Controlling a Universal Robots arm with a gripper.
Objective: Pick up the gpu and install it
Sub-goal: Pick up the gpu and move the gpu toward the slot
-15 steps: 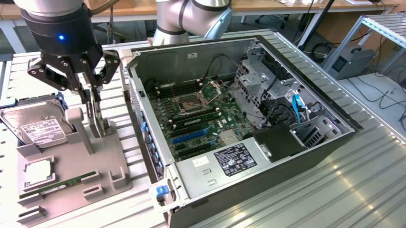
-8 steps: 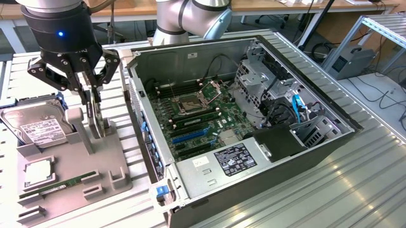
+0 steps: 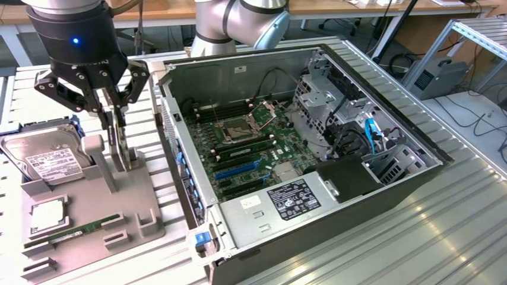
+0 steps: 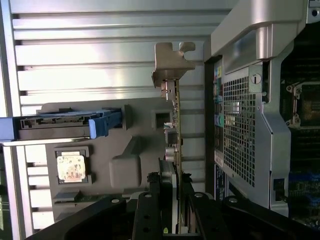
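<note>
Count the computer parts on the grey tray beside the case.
4: hard drive at the exterior view's far left; processor in front of it in a square pocket; green memory stick nearest the camera; gpu upright in the gripper. None looks hidden.

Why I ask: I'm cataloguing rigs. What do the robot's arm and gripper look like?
The arm has silver-grey tubular links with rounded joints. Its wrist end is a black cylinder with a small blue light. The gripper is black, built of bolted linkage bars with pale fasteners and narrow fingers.
</note>
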